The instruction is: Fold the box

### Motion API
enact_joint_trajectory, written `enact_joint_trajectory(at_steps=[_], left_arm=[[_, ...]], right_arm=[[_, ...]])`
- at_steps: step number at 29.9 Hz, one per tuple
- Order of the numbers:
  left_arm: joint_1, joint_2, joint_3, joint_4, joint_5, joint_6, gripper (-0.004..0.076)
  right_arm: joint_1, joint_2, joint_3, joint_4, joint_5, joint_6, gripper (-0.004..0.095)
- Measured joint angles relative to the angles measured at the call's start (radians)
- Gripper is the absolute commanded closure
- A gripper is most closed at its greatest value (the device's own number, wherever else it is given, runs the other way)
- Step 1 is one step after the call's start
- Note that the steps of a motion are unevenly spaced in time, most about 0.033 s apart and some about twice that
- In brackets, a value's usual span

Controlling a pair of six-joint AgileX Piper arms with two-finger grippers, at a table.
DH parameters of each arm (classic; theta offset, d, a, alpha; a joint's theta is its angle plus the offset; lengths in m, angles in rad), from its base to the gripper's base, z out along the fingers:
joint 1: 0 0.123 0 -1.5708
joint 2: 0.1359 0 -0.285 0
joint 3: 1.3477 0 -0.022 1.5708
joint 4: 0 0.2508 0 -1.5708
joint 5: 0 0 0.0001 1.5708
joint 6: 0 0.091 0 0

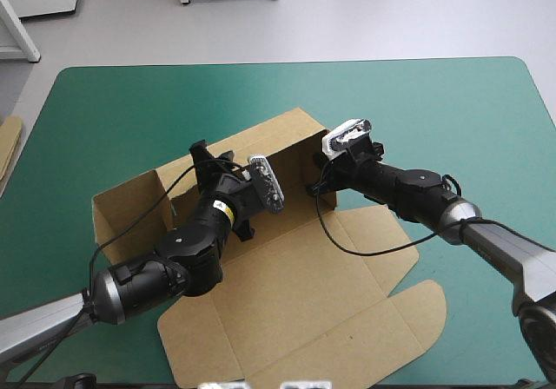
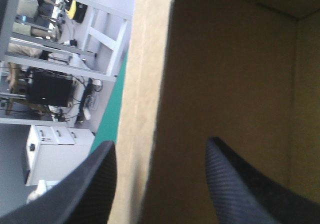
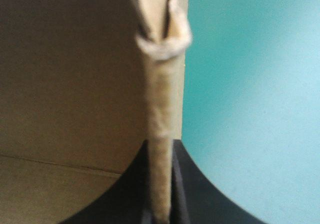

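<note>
The brown box (image 1: pixel 295 293) lies mid-table with its back wall (image 1: pixel 261 141) and side walls raised and its lid flat toward the near edge. My left gripper (image 1: pixel 206 156) reaches over the back wall. In the left wrist view, the left gripper (image 2: pixel 161 141) is open and its black fingers (image 2: pixel 75 189) straddle the wall's top edge (image 2: pixel 142 109), one outside and one inside. My right gripper (image 1: pixel 318 187) is at the right side wall. In the right wrist view, the right gripper (image 3: pixel 161 204) is shut on that wall's folded edge (image 3: pixel 161 134).
The teal-green cover (image 1: pixel 452 111) lies bare to the right of the box and beyond it. An edge of more brown board (image 1: pixel 9 141) shows at the table's left edge. The flat lid flaps (image 1: pixel 417 311) reach close to the near edge.
</note>
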Motion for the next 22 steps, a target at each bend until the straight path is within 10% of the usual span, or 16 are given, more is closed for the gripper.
enact_joint_trajectory(at_steps=[12, 19, 22], left_arm=[[-0.155, 0.000, -0.289, -0.292, 0.258, -0.003, 0.0356], [-0.019, -0.001, -0.449, -0.338, 0.364, 0.013, 0.0720], [0.108, -0.001, -0.481, -0.396, 0.363, 0.072, 0.0729]], right_arm=[[0.003, 0.000, -0.003, 0.000, -0.043, 0.047, 0.0916], [0.003, -0.003, -0.005, -0.036, -0.088, 0.146, 0.0916], [-0.001, -0.017, -0.006, -0.147, -0.089, 0.272, 0.0915]])
